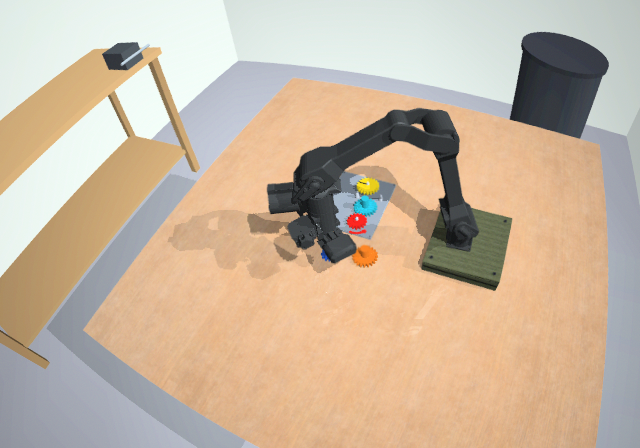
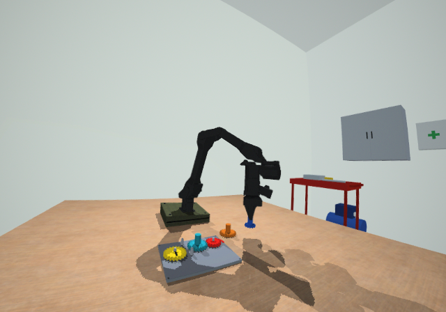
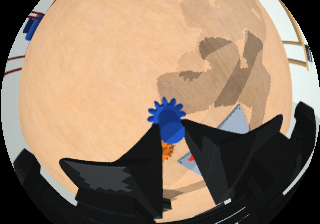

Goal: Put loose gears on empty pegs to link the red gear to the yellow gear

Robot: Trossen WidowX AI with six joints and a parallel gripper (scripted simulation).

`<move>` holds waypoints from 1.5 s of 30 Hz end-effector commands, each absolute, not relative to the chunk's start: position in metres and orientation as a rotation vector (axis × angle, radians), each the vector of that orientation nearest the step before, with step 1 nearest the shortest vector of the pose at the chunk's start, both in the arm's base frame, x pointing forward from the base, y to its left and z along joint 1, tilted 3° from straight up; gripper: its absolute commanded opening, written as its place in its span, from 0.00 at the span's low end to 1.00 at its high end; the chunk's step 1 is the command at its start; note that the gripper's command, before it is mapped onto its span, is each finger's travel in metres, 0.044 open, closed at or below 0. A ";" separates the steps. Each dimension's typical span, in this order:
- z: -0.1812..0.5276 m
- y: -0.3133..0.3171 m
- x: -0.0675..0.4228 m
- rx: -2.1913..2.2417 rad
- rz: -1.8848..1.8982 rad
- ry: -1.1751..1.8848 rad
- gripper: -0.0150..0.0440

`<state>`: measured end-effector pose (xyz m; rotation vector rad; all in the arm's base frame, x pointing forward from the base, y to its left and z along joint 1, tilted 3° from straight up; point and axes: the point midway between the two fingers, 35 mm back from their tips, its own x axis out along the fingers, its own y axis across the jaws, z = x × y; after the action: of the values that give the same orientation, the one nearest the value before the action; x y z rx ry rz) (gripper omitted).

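Observation:
My gripper [image 2: 249,219] [image 3: 170,126] is shut on the upright knob of the blue gear [image 1: 325,255] [image 2: 249,225] [image 3: 162,109], which hangs level a little above the table beyond the board's red-gear end. The orange gear [image 1: 364,257] [image 2: 228,233] [image 3: 167,152] stands on the table beside it, knob up. On the grey board [image 1: 345,210] [image 2: 221,258] [image 3: 235,120], the cyan gear [image 1: 365,207] [image 2: 197,244] lies between the red gear [image 1: 355,222] [image 2: 213,243] and the yellow gear [image 1: 368,187] [image 2: 173,253], close beside the red one. Two bare pegs [image 2: 182,241] [image 2: 191,251] stand between cyan and yellow.
The arm's green base block [image 1: 475,247] [image 2: 185,215] stands on the table near the orange gear and the board. In the top view the arm hides the board's left part. A wooden shelf and a dark bin stand beyond the table.

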<state>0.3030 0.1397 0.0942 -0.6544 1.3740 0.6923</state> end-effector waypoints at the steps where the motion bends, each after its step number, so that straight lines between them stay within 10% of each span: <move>1: 0.105 0.139 0.303 -0.658 0.694 1.372 0.25; 45: 0.181 0.112 0.296 -0.660 0.692 1.375 0.25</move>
<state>0.2935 0.1188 0.1846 -0.6606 1.3714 0.6897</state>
